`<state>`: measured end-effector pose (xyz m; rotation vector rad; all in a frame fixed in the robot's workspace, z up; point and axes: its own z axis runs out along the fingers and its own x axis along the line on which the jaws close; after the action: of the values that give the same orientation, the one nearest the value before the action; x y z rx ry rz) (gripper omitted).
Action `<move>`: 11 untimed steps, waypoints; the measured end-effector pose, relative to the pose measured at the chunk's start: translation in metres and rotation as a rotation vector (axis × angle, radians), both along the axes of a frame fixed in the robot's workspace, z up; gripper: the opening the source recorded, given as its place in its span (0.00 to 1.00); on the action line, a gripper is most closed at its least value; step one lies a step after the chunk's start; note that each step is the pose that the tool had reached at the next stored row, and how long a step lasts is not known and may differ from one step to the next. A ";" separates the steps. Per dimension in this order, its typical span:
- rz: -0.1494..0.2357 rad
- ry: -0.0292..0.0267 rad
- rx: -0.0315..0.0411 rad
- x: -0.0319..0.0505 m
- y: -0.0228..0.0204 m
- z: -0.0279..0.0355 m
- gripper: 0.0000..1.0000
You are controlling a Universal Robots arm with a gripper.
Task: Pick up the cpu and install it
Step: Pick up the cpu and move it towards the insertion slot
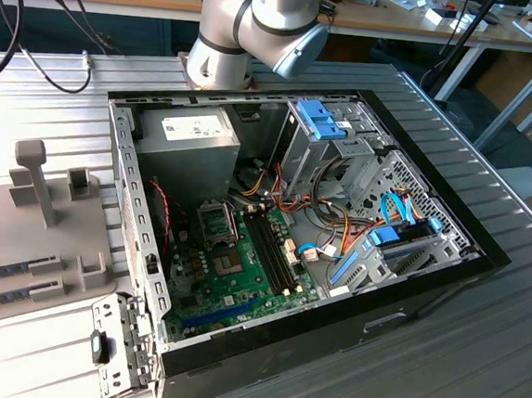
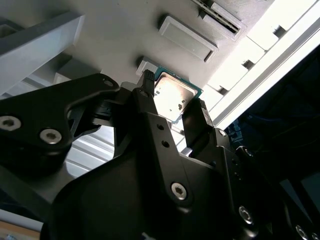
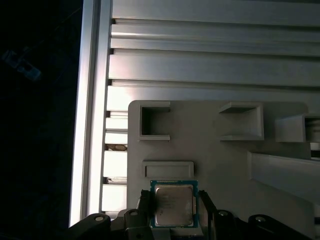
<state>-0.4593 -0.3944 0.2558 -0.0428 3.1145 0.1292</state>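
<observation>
The cpu [image 3: 173,205], a small square chip with a silver top and a thin green rim, sits between my two black fingers in both wrist views. My gripper [image 3: 174,214] is shut on the cpu [image 2: 172,95], one finger [image 2: 148,82] against each opposite edge. It is just over a grey fixture plate [image 3: 215,160] with shallow recesses. In the exterior view the open computer case [image 1: 407,295] lies on the table with the green motherboard [image 1: 231,275] inside. Its silver socket frame [image 1: 216,221] is near the board's upper part.
The grey fixture plate [image 1: 46,268] with upright blocks lies at the exterior view's left of the case. The arm's base [image 1: 224,60] stands behind the case. A power supply [image 1: 185,141], drive cages [image 1: 332,140] and cable bundles [image 1: 338,229] crowd the case. The ribbed aluminium table's edge [image 3: 90,110] runs beside the plate.
</observation>
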 end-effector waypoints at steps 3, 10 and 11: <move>0.000 -0.0001 0.0007 0.0000 0.0000 0.0008 0.47; 0.000 0.0000 0.0016 0.0000 0.0000 0.0022 0.47; 0.000 -0.0001 0.0018 0.0000 0.0000 0.0023 0.47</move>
<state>-0.4593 -0.3944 0.2581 -0.0428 3.1143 0.1319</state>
